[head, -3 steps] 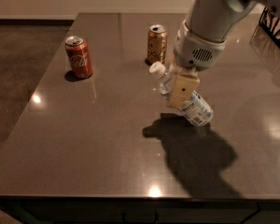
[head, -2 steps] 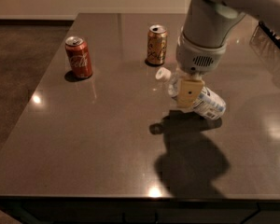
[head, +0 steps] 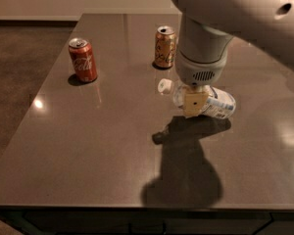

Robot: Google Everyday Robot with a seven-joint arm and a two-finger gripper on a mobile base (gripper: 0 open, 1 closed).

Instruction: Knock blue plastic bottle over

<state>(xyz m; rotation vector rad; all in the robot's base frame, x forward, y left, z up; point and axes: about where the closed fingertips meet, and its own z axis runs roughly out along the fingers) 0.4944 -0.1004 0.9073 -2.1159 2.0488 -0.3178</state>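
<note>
Nearly flat: bottle tipped on its side beneath robot's gripper

Lying almost level, the blue plastic bottle [head: 219, 103] is held right of centre above the dark worktop [head: 88, 146], with its white cap [head: 164, 86] pointing left. The gripper [head: 195, 105] hangs across its middle.

A rising arm [head: 203, 53] may carry the bottle up instead of setting it down. Set free, the round body could roll towards the gold-brown can [head: 165, 46] just behind, or off to the right. The red can [head: 83, 60] stands well apart.

The gripper hides the bottle's midsection. The worktop's right side is cut off.
</note>
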